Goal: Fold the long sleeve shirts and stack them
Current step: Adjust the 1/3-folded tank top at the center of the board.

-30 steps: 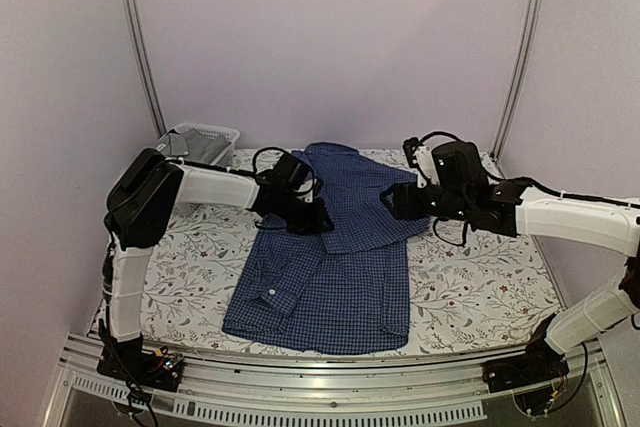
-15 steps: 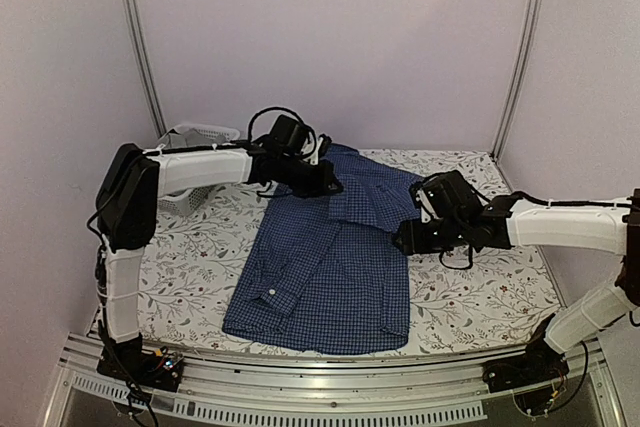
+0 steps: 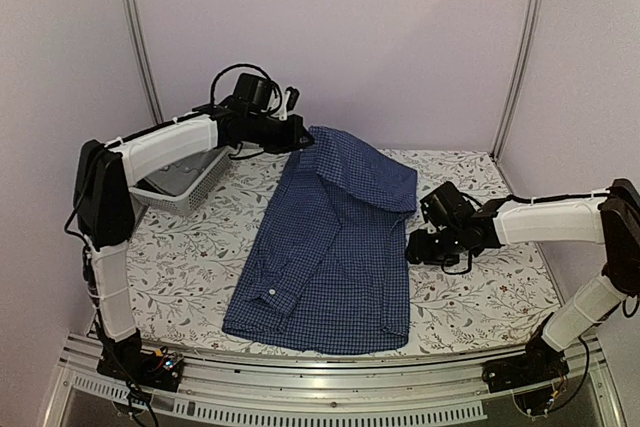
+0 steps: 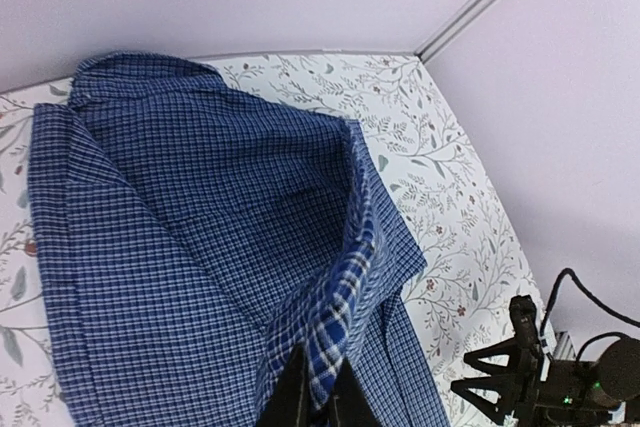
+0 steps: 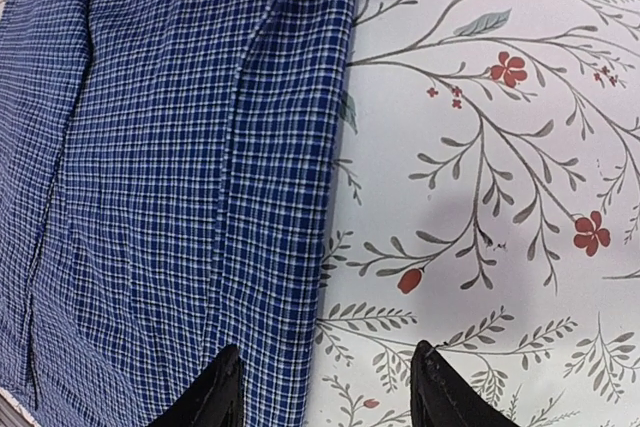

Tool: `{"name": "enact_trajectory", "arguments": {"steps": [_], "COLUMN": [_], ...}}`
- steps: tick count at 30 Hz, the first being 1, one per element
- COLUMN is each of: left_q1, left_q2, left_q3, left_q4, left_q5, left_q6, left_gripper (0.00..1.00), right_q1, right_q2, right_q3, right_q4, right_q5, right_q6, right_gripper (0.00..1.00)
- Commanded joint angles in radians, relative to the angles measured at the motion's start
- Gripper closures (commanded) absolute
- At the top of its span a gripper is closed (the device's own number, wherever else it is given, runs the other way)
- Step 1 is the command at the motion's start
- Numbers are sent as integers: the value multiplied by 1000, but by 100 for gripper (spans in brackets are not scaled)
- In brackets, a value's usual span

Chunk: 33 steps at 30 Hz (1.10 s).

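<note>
So the left gripper is up in the air at the back left, pinched tight on the end of the blue checked shirt's right sleeve. That sleeve hangs lifted off the tabletop while the lower half lies flat on the floral cover, one cuffed sleeve laid down its left side. The right gripper sits low by the shirt's right edge, jaws apart, holding nothing. A white basket sits under the left arm.
</note>
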Motion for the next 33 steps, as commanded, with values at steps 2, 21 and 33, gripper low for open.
{"name": "enact_trajectory", "arguments": {"steps": [2,21,33], "left_q1": [53,120,129], "left_q2": [-73,0,107], "left_q3": [21,48,140], "left_q4": [-42,-66,-83], "left_q5": [-33,-39,6], "left_q6": [50,61,49], "left_gripper": [94,94,94], "right_q1": [-25,-91,-100], "right_q2": [62,328,239], "right_q3": [31,148,153], "right_q4": [10,-14,-118], "right_q5": [1,27,23], "right_q6": [25,-2,-92], "right_gripper": [47,100,71]}}
